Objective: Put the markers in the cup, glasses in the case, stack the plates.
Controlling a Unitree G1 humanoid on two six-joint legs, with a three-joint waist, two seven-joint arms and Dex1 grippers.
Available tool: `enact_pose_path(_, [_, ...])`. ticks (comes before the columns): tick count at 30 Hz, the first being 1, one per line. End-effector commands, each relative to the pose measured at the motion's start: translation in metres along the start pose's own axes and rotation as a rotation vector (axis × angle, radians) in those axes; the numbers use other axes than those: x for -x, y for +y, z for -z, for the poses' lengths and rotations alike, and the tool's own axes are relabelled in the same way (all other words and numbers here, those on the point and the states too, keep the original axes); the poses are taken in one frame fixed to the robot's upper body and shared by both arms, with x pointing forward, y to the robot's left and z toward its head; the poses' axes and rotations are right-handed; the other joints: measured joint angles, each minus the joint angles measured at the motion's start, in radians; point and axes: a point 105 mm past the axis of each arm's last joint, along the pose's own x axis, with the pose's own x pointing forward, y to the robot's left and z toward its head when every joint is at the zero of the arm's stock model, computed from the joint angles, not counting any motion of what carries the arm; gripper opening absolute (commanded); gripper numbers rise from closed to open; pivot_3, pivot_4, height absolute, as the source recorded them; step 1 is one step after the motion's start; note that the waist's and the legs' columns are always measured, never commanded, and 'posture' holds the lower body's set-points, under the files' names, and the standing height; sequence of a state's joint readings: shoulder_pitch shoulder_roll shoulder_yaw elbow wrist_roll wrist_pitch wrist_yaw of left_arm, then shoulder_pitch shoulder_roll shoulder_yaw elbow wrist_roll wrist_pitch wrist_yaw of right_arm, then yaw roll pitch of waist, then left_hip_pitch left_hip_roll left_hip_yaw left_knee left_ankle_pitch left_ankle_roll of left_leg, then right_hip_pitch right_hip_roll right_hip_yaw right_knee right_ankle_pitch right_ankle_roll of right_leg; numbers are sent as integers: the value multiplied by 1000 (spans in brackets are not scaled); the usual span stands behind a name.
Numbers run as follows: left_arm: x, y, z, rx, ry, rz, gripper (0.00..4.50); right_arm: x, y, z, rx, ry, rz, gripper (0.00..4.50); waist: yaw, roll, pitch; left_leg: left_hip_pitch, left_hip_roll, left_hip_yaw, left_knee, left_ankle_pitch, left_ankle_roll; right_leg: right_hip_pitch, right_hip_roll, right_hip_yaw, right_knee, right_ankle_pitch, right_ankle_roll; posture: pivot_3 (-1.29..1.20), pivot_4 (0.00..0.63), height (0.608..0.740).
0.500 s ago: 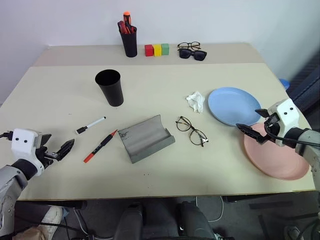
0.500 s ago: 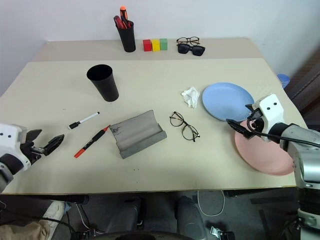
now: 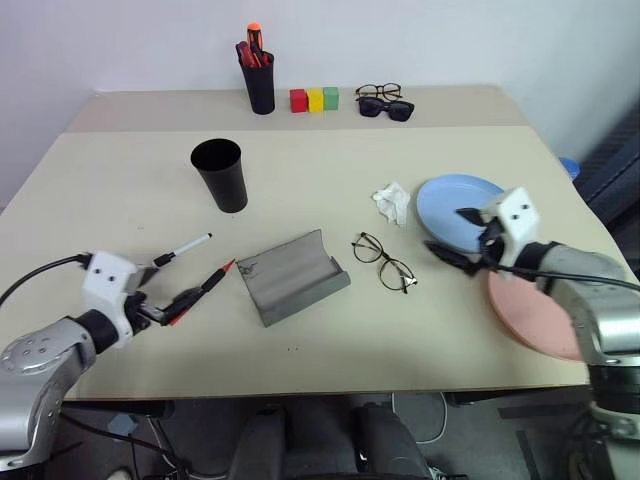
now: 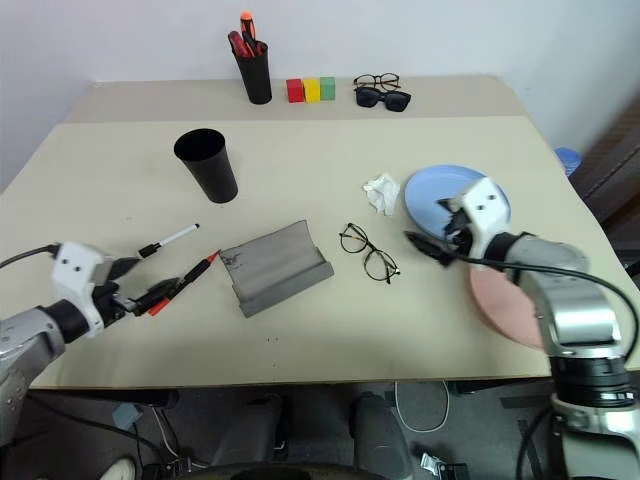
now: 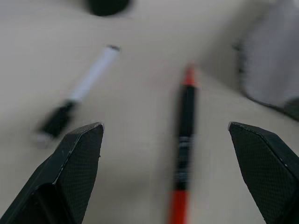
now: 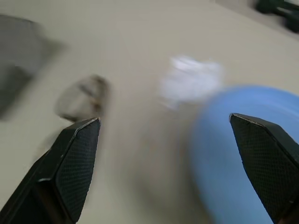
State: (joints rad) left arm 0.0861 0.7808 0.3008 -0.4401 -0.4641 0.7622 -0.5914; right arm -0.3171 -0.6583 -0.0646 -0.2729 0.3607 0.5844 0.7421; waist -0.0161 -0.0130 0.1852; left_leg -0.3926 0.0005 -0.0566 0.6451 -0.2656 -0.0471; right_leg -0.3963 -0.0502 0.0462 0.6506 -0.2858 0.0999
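While left gripper (image 3: 178, 300) hangs spread over red marker (image 3: 200, 292), white marker (image 3: 181, 250) just at 12 o'clock risks knock. Right gripper (image 3: 452, 245) spread, empty, at blue plate (image 3: 455, 205) 6 o'clock edge; plate could skid.

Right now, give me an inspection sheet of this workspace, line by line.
Surface: beige table, bare between items.
Job's things: white marker and red marker lie loose; black cup upright; wire glasses beside grey case; blue plate and pink plate unstacked.
Clutter: crumpled tissue, pen holder, coloured blocks, sunglasses, spare spectacles.
Grippers: left gripper open over the red marker; right gripper open at the blue plate's edge.
Cables: black cable on left arm.
Surroundings: white wall.
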Motion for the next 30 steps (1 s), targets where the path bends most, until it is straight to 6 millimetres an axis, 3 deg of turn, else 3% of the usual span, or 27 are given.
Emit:
enact_pose_path(1, [-13, 4, 3, -27, 148, -49, 4356, -18, 48, -34, 37, -120, -150, 4500, -1, 0, 0, 0, 0, -1, 0, 0, 0, 0, 1, 0, 0, 0, 0, 0, 150, 740])
enact_pose_path(6, [-36, -11, -6, 11, 200, 39, 4356, -30, 93, -36, -2, -157, -252, 4500, 6, -1, 1, -1, -1, -1, 0, 0, 0, 0, 0, -1, -1, 0, 1, 0, 150, 740])
enact_pose_path(9, [-45, -11, -5, 57, 249, 49, 4356, -31, 101, -31, -10, -148, -252, 4500, 4, -1, 1, -1, -2, -1, 1, 0, 0, 0, -1, -2, 0, 0, 1, 0, 150, 740])
enact_pose_path(12, [-51, -10, -4, 78, 277, 51, 3496, -29, 103, -27, -10, -139, -248, 4500, 3, -1, 0, 0, -3, -1, 1, 0, 0, 0, -1, -2, 0, 0, 1, 0, 150, 740])
enact_pose_path(16, [-53, -5, 0, 85, 318, 30, 1712, -28, 103, -22, -6, -126, -244, 4500, 3, -1, 0, 0, -3, -1, 1, 0, 0, 1, 0, -2, 1, 0, 1, 0, 150, 740])
enact_pose_path(19, [-50, 3, 0, 97, 310, -7, 131, -31, 104, -22, -1, -127, -247, 4500, 2, 0, 0, 0, -3, -1, 1, 0, 0, 1, 0, -2, 1, 0, 1, 0, 150, 740])
enact_pose_path(21, [-46, 11, -6, 120, 271, -38, 28, -32, 104, -23, -1, -132, -245, 4500, 2, 0, 0, 1, -3, -1, 1, 0, 0, 1, 0, -2, 1, 0, 1, 0, 150, 740])
enact_pose_path(24, [-33, 17, -33, 115, 100, -21, 28, -36, 103, -25, -8, -154, -229, 4500, -4, -1, 0, 1, -3, -1, 1, 0, 0, 0, 0, -2, 1, 0, 1, 0, 150, 740])
enact_pose_path(28, [-9, 11, -104, 10, -373, 27, 28, -49, 97, -39, -7, -214, -196, 4500, 1, -2, 1, -1, 0, -1, 1, 0, -1, -1, 0, -1, 1, 0, 0, 0, 150, 740])
enact_pose_path(30, [-4, 17, -125, 24, -488, 1, 28, -57, 94, -48, -6, -244, -177, 4500, 6, -2, 1, -1, -1, -1, 1, 1, -2, -1, -1, -2, 1, 0, 0, 0, 150, 740])
